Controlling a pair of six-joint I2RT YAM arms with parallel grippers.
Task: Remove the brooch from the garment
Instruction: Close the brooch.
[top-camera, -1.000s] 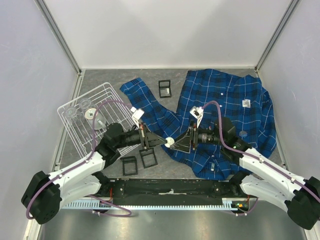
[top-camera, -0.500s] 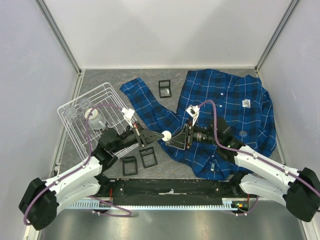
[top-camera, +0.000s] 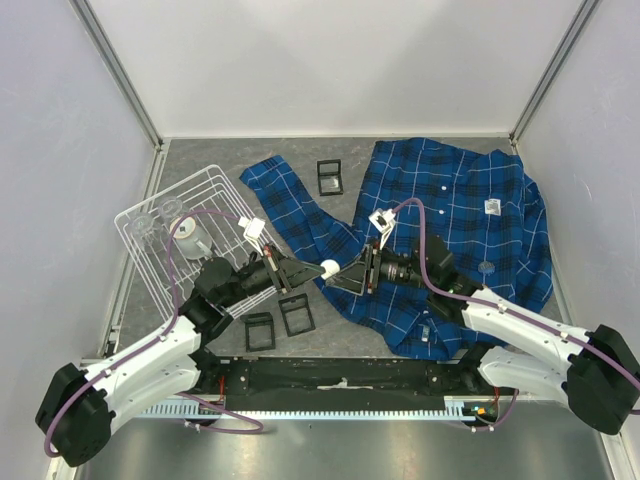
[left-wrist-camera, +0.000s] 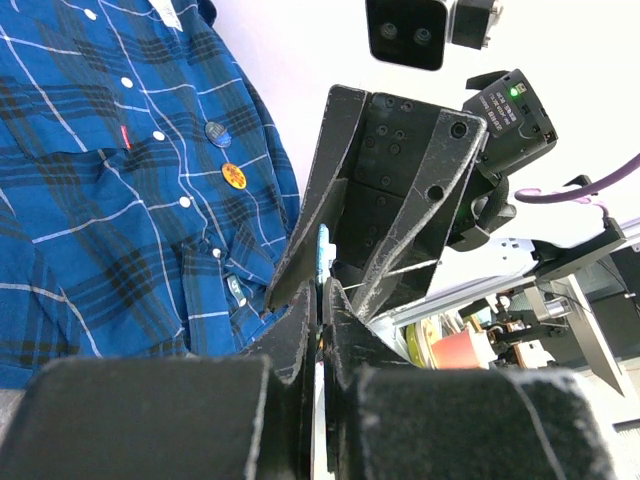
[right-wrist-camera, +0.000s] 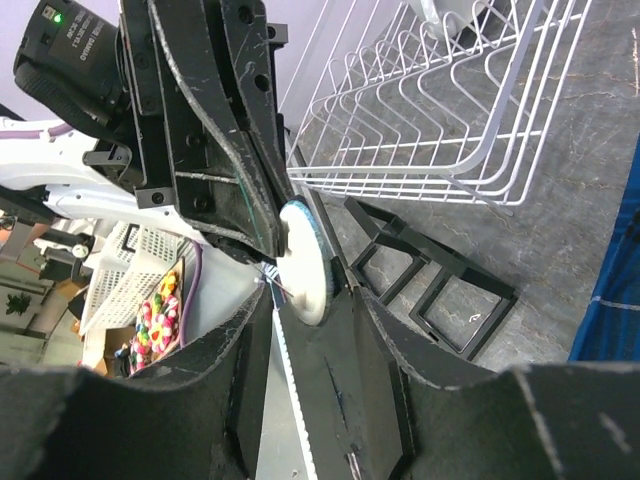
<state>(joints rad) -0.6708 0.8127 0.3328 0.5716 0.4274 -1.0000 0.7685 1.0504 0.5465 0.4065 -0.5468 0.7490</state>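
Note:
The brooch (top-camera: 329, 268), a round white disc with a blue face, hangs in the air above the table between my two grippers. My left gripper (top-camera: 312, 272) is shut on the brooch, whose thin edge (left-wrist-camera: 321, 245) shows between its fingers. The right gripper (top-camera: 347, 276) faces it from the right. In the right wrist view the brooch (right-wrist-camera: 303, 262) sits between the fingers of my right gripper (right-wrist-camera: 322, 315), which stand partly open with a gap on the pin side. The garment (top-camera: 450, 200), a blue plaid shirt, lies spread at the right, and the left wrist view shows the garment (left-wrist-camera: 100, 150) too.
A white wire rack (top-camera: 165, 245) holding a white cup (top-camera: 190, 236) lies at the left. Black square frames (top-camera: 329, 177) (top-camera: 259, 331) (top-camera: 297, 314) lie on the grey table. Other round badges (left-wrist-camera: 234, 176) (left-wrist-camera: 218, 132) are pinned on the shirt.
The brooch and both grippers have shifted a little left and up the view. The right gripper's jaws have narrowed round the brooch. The left gripper stays shut on it.

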